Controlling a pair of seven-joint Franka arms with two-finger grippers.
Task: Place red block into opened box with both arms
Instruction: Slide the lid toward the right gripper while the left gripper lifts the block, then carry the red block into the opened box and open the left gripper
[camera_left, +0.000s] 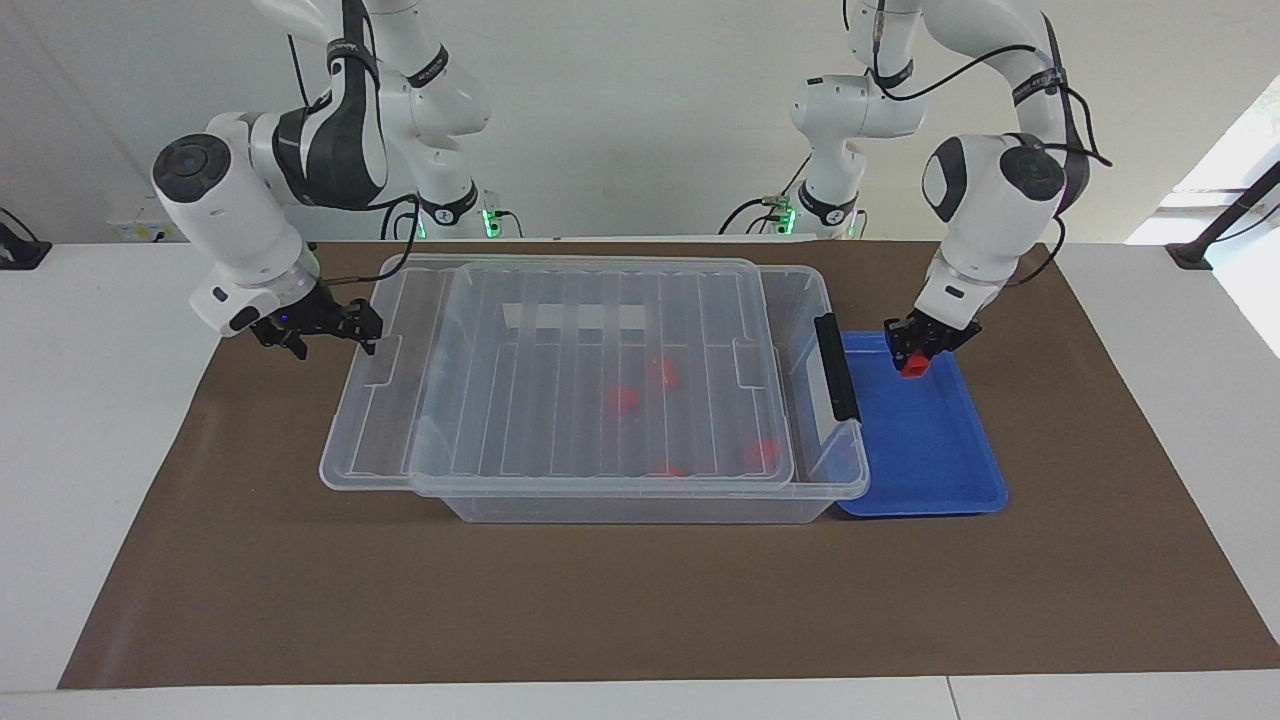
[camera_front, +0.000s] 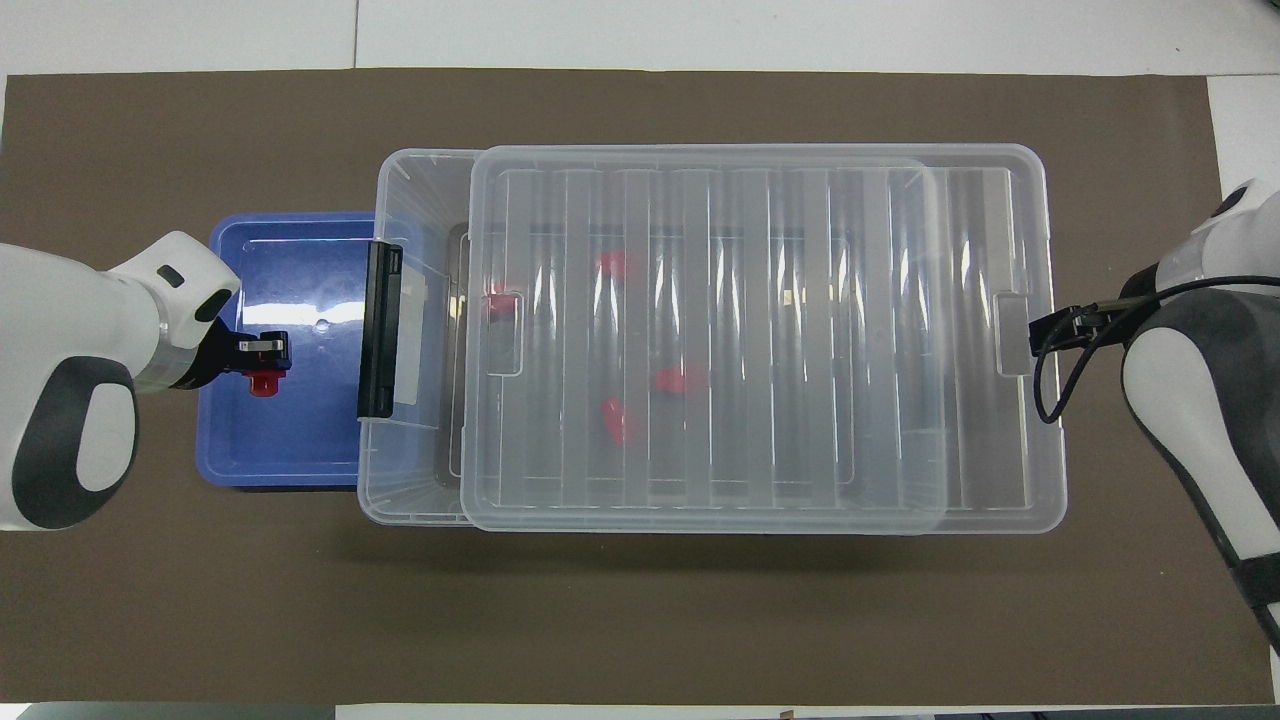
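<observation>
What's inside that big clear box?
Through the ribbed lid, four small red blocks show on the floor of the box. The lid's ribs and glare blur them, so more could lie unseen.
</observation>
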